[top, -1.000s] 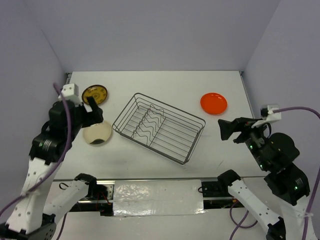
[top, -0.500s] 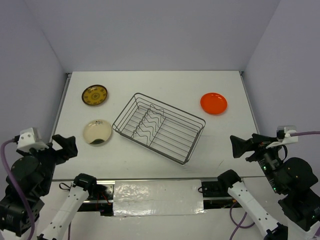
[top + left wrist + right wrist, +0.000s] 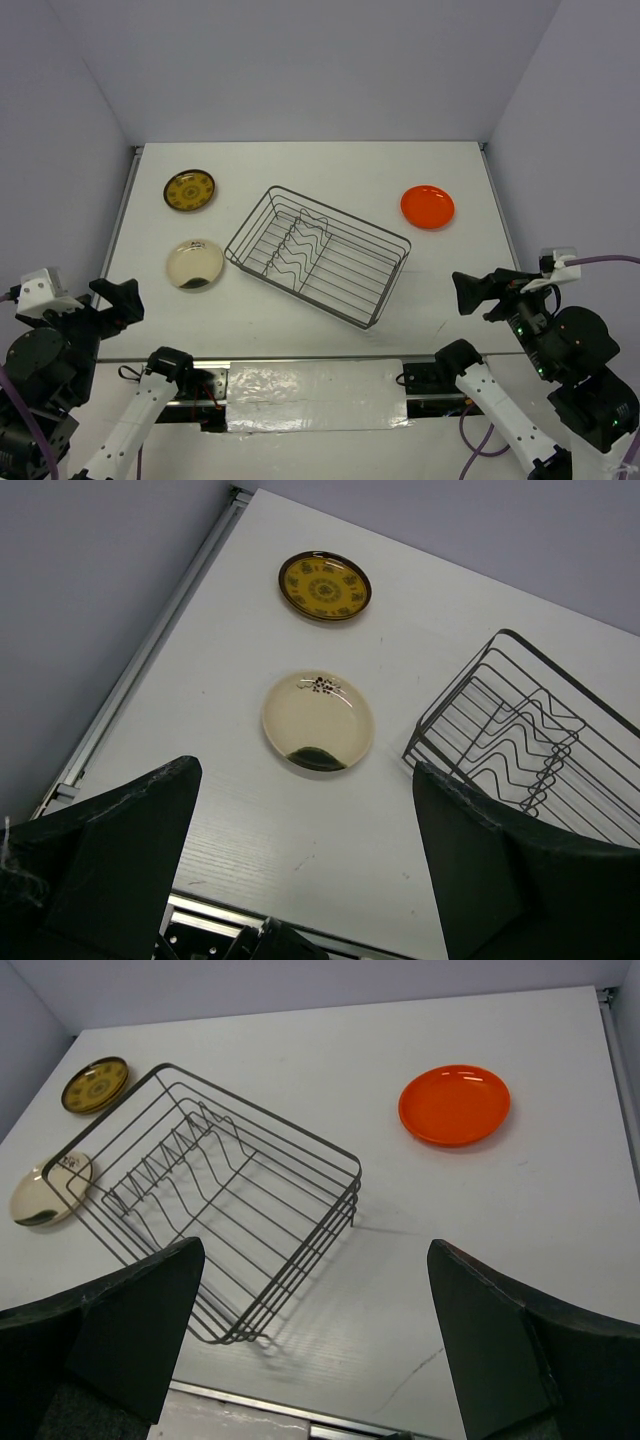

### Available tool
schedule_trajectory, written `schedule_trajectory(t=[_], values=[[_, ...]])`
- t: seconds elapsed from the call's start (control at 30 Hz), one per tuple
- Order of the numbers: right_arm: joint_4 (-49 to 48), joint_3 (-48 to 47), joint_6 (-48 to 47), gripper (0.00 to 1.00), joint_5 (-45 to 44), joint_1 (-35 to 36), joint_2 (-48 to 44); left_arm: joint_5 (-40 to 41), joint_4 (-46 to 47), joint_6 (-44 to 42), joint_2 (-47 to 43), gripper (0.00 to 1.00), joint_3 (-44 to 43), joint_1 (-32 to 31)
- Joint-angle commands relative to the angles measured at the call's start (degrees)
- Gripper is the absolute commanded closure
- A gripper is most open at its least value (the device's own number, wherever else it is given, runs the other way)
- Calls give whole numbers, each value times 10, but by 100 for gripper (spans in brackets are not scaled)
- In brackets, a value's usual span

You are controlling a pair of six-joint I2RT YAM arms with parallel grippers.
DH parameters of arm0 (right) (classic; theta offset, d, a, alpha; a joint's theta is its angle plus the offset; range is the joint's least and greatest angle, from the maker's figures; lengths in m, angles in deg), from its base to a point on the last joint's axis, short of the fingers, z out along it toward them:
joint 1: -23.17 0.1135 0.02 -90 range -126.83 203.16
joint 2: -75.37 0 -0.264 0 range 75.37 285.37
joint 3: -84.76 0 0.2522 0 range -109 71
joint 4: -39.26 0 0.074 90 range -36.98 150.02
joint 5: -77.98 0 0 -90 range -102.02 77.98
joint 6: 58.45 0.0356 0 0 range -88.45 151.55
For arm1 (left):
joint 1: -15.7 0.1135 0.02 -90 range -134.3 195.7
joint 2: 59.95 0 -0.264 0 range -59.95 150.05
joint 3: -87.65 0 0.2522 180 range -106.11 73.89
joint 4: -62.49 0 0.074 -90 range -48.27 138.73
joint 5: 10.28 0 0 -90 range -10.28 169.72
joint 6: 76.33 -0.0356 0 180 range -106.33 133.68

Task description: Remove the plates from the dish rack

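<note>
Both claws are wide open and holding nothing: left claw (image 3: 118, 299) and right claw (image 3: 476, 290) hang at the near edge of the bench (image 3: 300, 165). The dish rack (image 3: 318, 255) sits ahead, between them, with only its wavy wire dividers inside. Its long axis runs diagonally, far end angled toward the left claw's side and near end toward the right claw. All the plates lie flat on the bench outside it. The cream plate (image 3: 195, 265) is just ahead of the left claw, the yellow patterned plate (image 3: 189, 190) beyond that, and the orange plate (image 3: 427, 207) out ahead of the right claw.
</note>
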Motion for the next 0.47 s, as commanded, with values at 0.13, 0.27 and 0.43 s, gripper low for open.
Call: schedule_trajectory(t=[0.13, 0.27, 0.43], values=[[-26, 7, 5, 0, 8, 5, 8, -14, 24, 4, -8, 0, 3, -1], [-31, 8, 9, 0, 10, 3, 14, -16, 34, 5, -10, 1, 11, -1], [-38, 17, 11, 0, 15, 3, 19, -11, 39, 8, -3, 0, 24, -1]])
